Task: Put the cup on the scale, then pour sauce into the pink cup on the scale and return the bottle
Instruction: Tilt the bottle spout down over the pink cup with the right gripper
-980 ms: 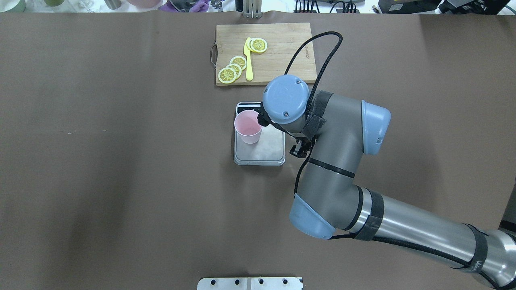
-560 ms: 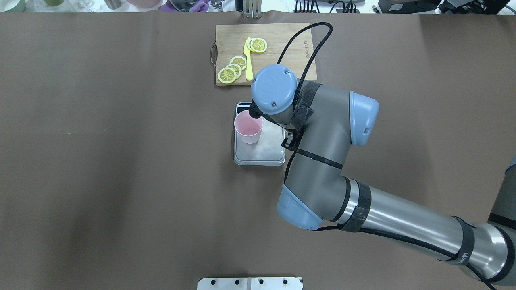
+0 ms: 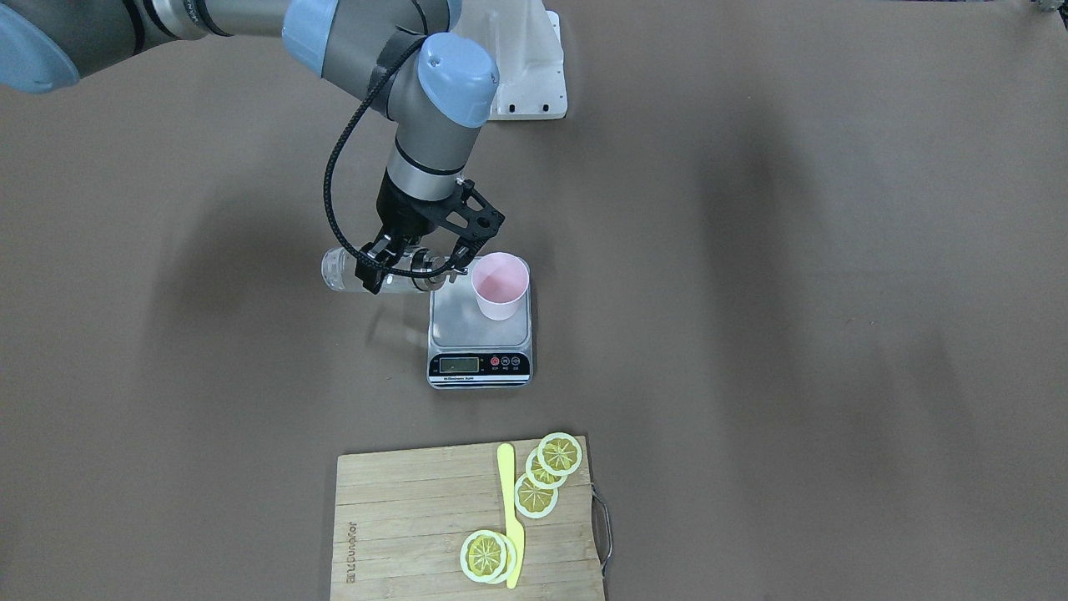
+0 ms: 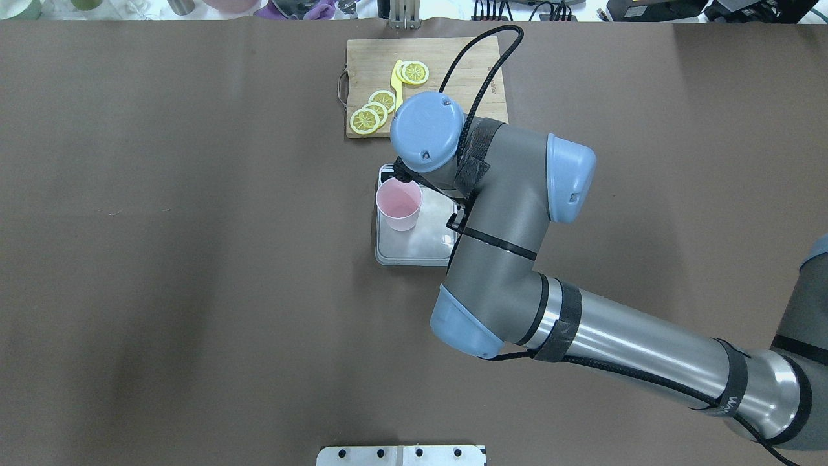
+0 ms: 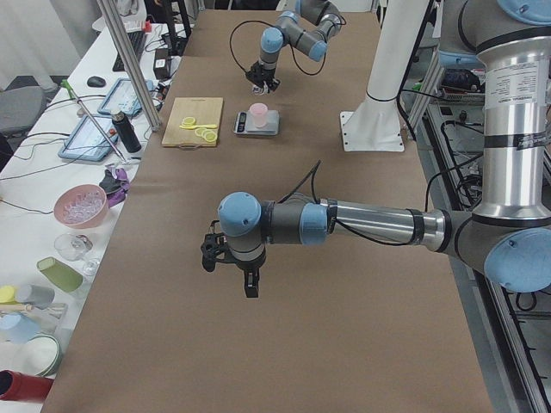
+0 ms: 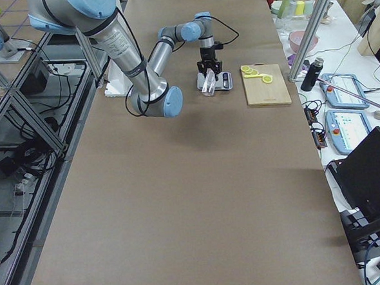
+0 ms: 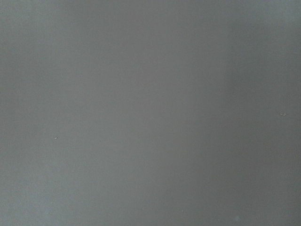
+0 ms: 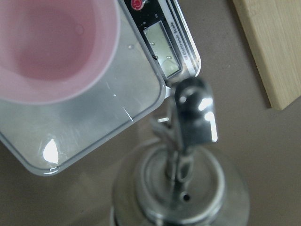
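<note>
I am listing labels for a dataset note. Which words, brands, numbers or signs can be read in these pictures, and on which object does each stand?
"Joyoung", as far as it can be read, burned into the wooden cutting board; the marks after it are unclear.
scale: display digits and button labels too small to read.
black strap on the right arm: white letters, not legible.
cup and bottle: no text visible.

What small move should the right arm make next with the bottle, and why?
Probably shift the right tool sideways toward the pink cup before tilting more. The bottle is already nearly level, yet its metal pourer sits beside a corner of the scale, not over the cup's mouth.
</note>
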Available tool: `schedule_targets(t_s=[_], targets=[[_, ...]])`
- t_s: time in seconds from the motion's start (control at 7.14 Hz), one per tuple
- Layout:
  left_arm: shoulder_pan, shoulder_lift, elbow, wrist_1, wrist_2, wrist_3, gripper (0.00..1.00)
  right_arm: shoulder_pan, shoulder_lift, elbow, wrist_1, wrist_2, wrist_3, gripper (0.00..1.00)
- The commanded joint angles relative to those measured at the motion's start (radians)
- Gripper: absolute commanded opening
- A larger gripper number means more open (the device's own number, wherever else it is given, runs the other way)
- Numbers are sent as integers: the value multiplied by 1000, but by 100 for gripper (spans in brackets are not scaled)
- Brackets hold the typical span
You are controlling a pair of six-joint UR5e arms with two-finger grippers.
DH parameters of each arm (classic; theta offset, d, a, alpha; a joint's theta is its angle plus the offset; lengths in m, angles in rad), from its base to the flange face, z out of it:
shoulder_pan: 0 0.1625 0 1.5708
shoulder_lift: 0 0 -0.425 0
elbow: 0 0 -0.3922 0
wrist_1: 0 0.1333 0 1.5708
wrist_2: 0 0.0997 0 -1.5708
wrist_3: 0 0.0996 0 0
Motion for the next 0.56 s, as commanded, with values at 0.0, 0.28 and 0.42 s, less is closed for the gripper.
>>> schedule_targets(t_s=[0.0, 0.28, 0.42], targets=[[0, -4, 3, 0, 1, 0, 97, 1, 34, -35, -28, -8, 0, 0], [2, -11, 10, 0, 6, 0, 97, 4, 72, -71, -54, -18, 0, 0], [2, -14, 9, 0, 6, 0, 97, 4, 80, -82, -60, -21, 0, 0]])
